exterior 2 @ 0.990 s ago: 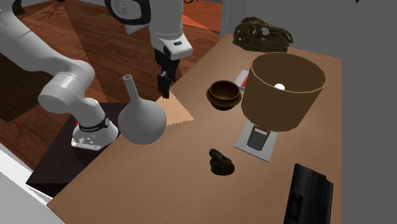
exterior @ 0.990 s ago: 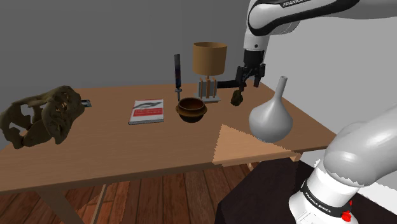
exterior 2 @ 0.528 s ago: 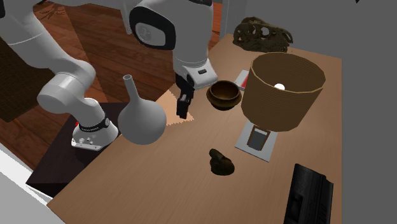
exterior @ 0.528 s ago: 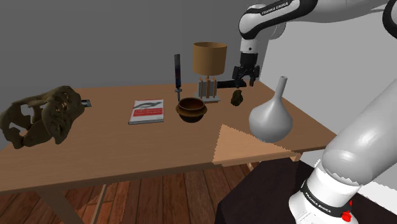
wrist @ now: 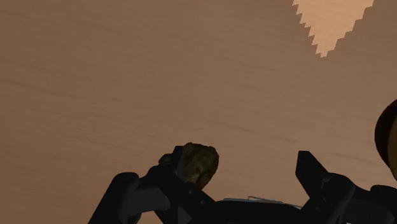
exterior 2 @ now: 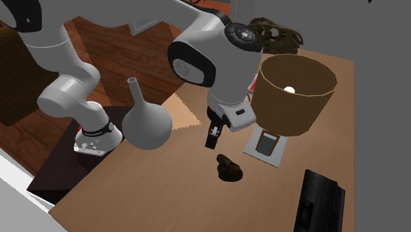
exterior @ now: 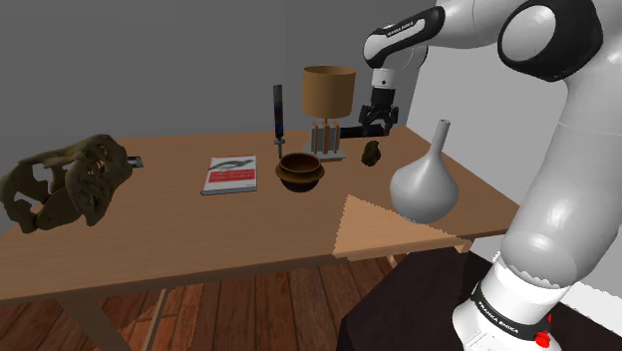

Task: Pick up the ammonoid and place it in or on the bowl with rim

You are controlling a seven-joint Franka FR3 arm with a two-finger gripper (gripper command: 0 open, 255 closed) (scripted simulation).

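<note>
One arm works here, and its tool (exterior: 375, 120) hovers above the table (exterior: 199, 224), released: in the wrist view the two black fingers (wrist: 156, 184) stand well apart with nothing clasped between them. The ammonoid (exterior: 371, 153), a small dark brown lump, lies toward the table's far edge as the shoulder view has it, near the lamp (exterior: 329, 92) and between it and the grey vase (exterior: 423, 186). What matters for the next move is that the ammonoid (wrist: 198, 163) is not centred in the gap. It sits close by one finger and well apart from the other; whether that near finger touches it I cannot tell. In the second exterior view the tool (exterior 2: 211, 138) hangs above the table and a little short of the ammonoid (exterior 2: 228, 167), which lies on the side away from the vase, its longer axis seeming to slant away from the tool. By my judgement the tool must shift toward it, then descend across its shorter width. The bowl (exterior: 300, 171), dark brown and rimmed, stands near the table's middle beside a book (exterior: 230, 174).
</note>
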